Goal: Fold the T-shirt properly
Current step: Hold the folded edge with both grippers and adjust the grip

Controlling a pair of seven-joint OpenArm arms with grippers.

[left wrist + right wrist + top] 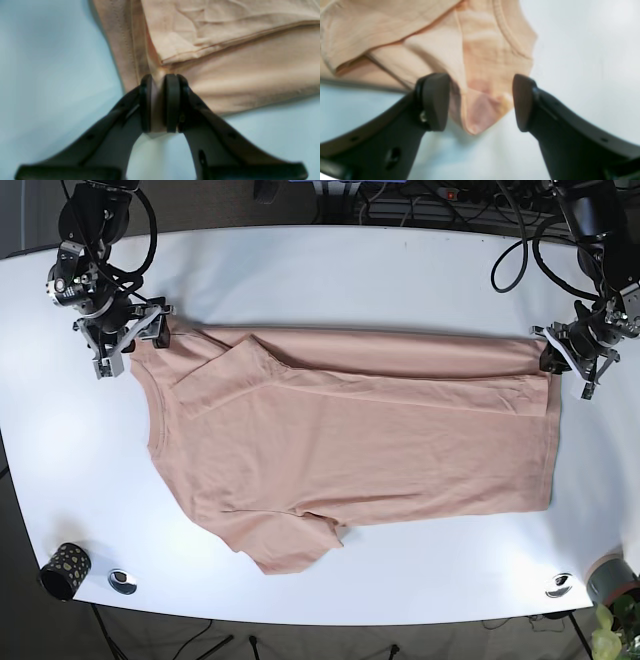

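Left claw [158,100] was clamped tight on the peach T-shirt's [350,450] hem corner; right claw [481,100] sat wide open, shoulder corner between its fingers, low over the white tabletop [330,270].

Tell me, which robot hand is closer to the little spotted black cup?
Right. The right hand is on the same side of the table as the spotted black cup; the left hand is across the peach cotton T-shirt.

The left gripper's [158,102] pads are covering the pinched corner of the T-shirt [225,62], whose far side is running off the frame. The right wrist view is showing soft blur on the cloth.
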